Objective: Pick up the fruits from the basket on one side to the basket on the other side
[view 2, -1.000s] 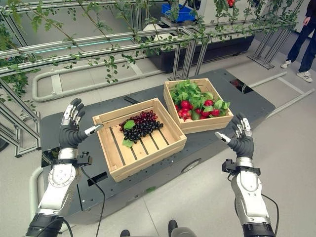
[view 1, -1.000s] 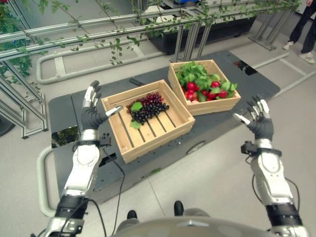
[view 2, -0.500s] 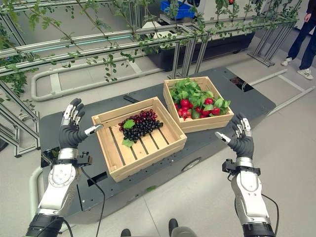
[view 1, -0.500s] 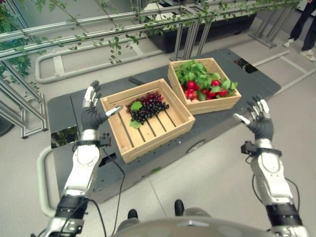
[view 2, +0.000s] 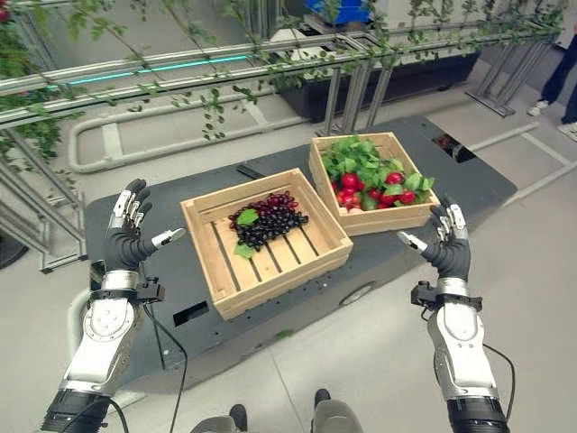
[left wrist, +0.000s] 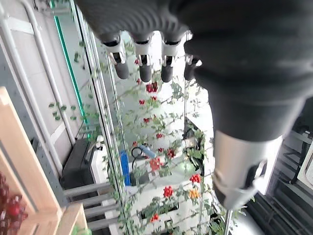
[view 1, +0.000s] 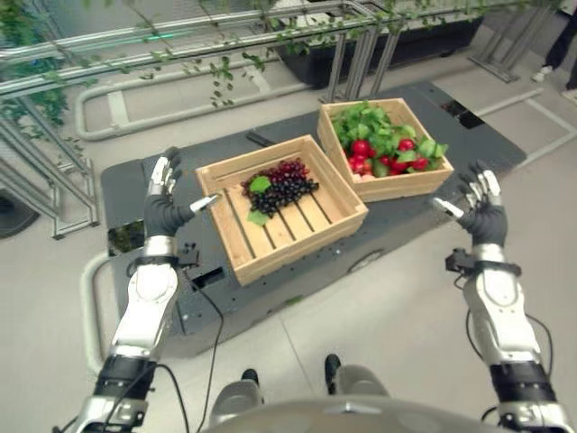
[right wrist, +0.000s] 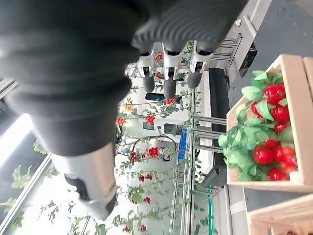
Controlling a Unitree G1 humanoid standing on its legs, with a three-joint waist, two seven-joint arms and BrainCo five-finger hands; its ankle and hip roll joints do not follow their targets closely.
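No change beyond camera shift

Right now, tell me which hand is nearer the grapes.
Left. The left hand is raised open beside the left edge of the crate holding the grapes. The right hand is raised open far across, past the crate of red fruit.

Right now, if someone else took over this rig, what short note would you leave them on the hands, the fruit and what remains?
Left hand: open, raised beside the near crate's left side, holding nothing.
Right hand: open, raised off the platform's right edge near the far crate, holding nothing.
Near crate: a bunch of dark grapes with green leaves at its far end.
Far crate: red fruits among green leaves.
Done: no transfer visible; neither hand touches any fruit.
Left: reach into one crate, grasp fruit and carry it to the other.
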